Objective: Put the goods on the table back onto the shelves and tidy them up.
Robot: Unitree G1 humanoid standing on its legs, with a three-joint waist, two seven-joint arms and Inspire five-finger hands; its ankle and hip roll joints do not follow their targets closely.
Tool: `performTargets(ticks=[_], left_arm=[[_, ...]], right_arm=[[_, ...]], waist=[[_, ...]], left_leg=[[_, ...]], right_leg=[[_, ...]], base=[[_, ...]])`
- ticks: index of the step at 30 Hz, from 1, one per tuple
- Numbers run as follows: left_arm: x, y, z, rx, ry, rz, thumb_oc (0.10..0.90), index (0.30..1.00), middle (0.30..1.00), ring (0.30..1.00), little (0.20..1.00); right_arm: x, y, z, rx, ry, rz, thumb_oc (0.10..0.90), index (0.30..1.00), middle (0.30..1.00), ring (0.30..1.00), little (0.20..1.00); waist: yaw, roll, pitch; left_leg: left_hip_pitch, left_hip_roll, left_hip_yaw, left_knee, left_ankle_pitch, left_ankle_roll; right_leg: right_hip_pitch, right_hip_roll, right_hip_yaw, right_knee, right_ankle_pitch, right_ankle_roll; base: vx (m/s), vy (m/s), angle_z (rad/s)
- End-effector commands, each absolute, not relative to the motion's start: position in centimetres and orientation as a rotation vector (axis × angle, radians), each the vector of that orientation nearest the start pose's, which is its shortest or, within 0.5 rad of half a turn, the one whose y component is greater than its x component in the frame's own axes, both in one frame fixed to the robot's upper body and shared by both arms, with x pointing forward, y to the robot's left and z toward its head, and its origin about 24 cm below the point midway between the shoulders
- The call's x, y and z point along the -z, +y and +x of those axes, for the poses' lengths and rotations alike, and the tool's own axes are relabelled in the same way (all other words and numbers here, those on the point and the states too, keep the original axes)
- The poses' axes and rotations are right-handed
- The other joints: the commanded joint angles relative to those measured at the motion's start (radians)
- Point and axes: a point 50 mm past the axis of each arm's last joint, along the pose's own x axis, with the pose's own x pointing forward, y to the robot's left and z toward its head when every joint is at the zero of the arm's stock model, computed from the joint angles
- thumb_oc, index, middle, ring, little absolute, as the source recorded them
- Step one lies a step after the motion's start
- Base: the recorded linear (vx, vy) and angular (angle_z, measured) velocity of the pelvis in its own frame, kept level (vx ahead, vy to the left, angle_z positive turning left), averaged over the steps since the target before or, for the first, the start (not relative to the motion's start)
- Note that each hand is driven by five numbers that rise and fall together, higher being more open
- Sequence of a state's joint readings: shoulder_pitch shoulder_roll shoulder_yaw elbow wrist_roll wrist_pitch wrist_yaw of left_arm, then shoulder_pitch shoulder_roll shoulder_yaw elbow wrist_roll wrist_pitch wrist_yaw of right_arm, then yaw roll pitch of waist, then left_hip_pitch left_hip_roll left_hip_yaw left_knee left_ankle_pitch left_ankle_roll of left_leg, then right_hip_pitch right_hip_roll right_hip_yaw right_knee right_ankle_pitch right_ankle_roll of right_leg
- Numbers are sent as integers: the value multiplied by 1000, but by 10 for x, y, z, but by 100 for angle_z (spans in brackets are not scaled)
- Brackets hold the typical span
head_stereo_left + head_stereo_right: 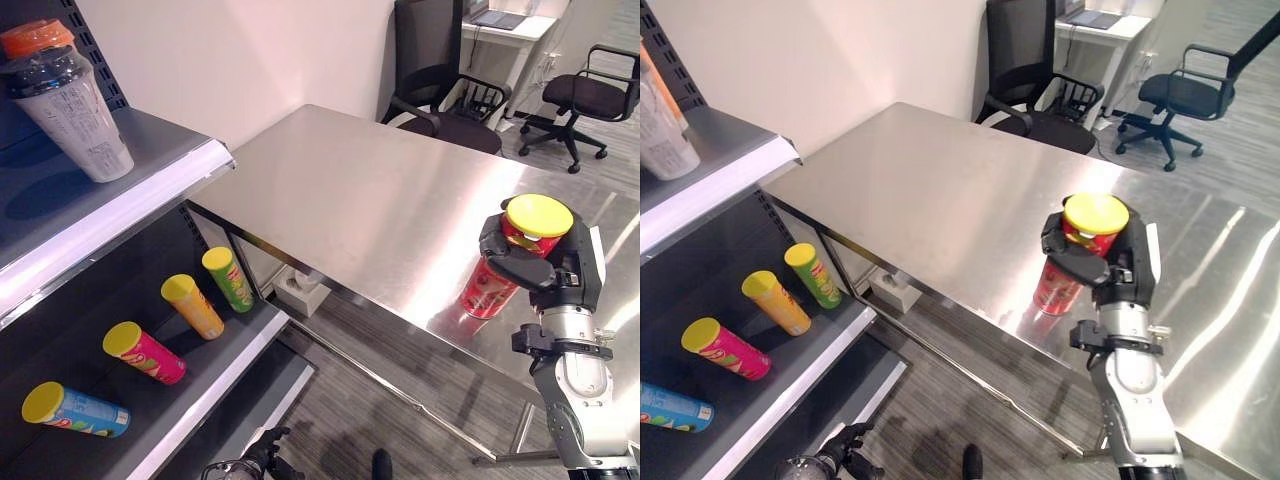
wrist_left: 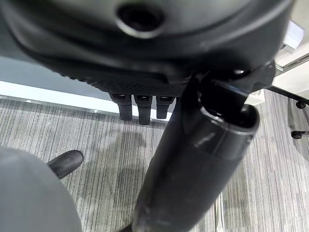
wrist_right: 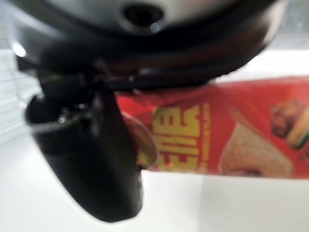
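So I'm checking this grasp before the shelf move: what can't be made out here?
- Red can: the head views have the right hand covering its upper body; whether its base rests on the table is unclear.
- Right wrist view: the can's print is blurred, and the thumb covers one end.
- Left hand: its fingers are mostly hidden by the palm.
- Blue can on the lower shelf: cut off by the right eye view's edge.

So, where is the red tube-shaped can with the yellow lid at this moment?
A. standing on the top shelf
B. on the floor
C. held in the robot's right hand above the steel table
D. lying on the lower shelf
C: the right hand is curled round the red tube-shaped can with the yellow lid over the steel table.
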State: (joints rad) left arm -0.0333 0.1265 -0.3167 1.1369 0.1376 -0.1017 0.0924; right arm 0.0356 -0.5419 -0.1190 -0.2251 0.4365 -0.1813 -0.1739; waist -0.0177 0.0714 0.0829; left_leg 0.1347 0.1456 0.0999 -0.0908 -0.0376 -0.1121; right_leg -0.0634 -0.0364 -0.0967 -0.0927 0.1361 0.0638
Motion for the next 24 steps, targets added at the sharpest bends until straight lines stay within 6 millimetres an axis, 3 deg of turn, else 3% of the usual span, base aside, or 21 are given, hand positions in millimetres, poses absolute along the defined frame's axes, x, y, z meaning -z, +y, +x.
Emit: performTargets(ticks=[1, 5, 10, 12, 13, 16, 17, 20, 22, 23, 24], left_arm=[[151, 190, 140, 185, 961, 506, 800, 900, 900, 900, 900], [149, 196, 144, 149, 951, 496, 800, 900, 900, 900, 900], [148, 198, 146, 145, 940, 505, 800, 900, 900, 900, 900], [143, 194, 157, 149, 895, 524, 800, 900, 900, 900, 900], [146, 184, 154, 166, 888, 545, 800, 900, 900, 900, 900], [140, 188, 165, 149, 852, 558, 800, 900, 900, 900, 900], [139, 193, 165, 138, 853, 560, 800, 900, 900, 900, 900], [140, 195, 162, 147, 862, 561, 800, 900, 900, 900, 900], [139, 190, 165, 194, 843, 594, 800, 900, 900, 900, 900], [139, 189, 165, 196, 843, 594, 800, 900, 900, 900, 900], [131, 176, 181, 307, 752, 688, 800, 900, 900, 900, 900]], right_arm=[[-213, -234, 225, 38, -797, -108, 400, 300, 300, 300, 300], [-214, -207, 216, -161, -811, -68, 400, 300, 300, 300, 300], [-214, -192, 210, -267, -818, -60, 400, 300, 300, 300, 300], [-217, -190, 205, -266, -852, -92, 400, 300, 300, 300, 300], [-216, -190, 204, -236, -860, -97, 400, 300, 300, 300, 300], [-213, -190, 204, -223, -849, -109, 400, 300, 300, 300, 300], [-215, -191, 200, -200, -866, -142, 400, 300, 300, 300, 300], [-215, -194, 198, -182, -865, -151, 400, 300, 300, 300, 300], [-210, -198, 198, -161, -839, -160, 400, 300, 300, 300, 300], [-210, -198, 197, -160, -838, -162, 400, 300, 300, 300, 300], [-202, -206, 195, -113, -792, -194, 400, 300, 300, 300, 300]], waist=[[-5, -61, -52], [-8, -62, -48], [-3, -66, -38], [4, -80, 9], [-2, -93, 26], [-17, -101, 24], [-34, -107, 27], [-56, -104, 26], [-83, -90, 16], [-85, -95, 20], [-131, -64, 0]], left_leg=[[34, 25, 119, 22, 30, -18], [27, 44, 120, 54, 44, -22], [17, 66, 116, 53, 69, -32], [-78, 79, 120, 59, 123, -37], [-125, 82, 153, 69, 135, -34], [-165, 80, 236, 105, 112, -25], [-155, 67, 283, 173, 42, -16], [-118, 61, 312, 229, -15, -13], [-61, 68, 315, 260, -53, -24], [-69, 67, 327, 263, -37, -17], [32, 84, 315, 270, -57, -40]], right_leg=[[92, -3, 66, 128, -199, 8], [77, 15, 79, 161, -214, -5], [78, 27, 72, 154, -218, -13], [56, 13, 37, 141, -209, -12], [36, -3, 4, 137, -199, -11], [10, -27, -43, 124, -183, 0], [1, -49, -70, 111, -154, 9], [-10, -68, -99, 99, -126, 14], [-20, -73, -119, 96, -124, 24], [-26, -78, -134, 99, -109, 16], [-46, -85, -164, 108, -101, 34]], base=[[-22, -41, -14], [-22, -59, -10], [-55, -71, -4], [-359, -72, 12], [-392, -61, 48], [-210, -40, 158], [-287, -13, 97], [-167, 45, 65], [-103, 86, 68], [-116, 240, 75], [-224, 293, 73]])
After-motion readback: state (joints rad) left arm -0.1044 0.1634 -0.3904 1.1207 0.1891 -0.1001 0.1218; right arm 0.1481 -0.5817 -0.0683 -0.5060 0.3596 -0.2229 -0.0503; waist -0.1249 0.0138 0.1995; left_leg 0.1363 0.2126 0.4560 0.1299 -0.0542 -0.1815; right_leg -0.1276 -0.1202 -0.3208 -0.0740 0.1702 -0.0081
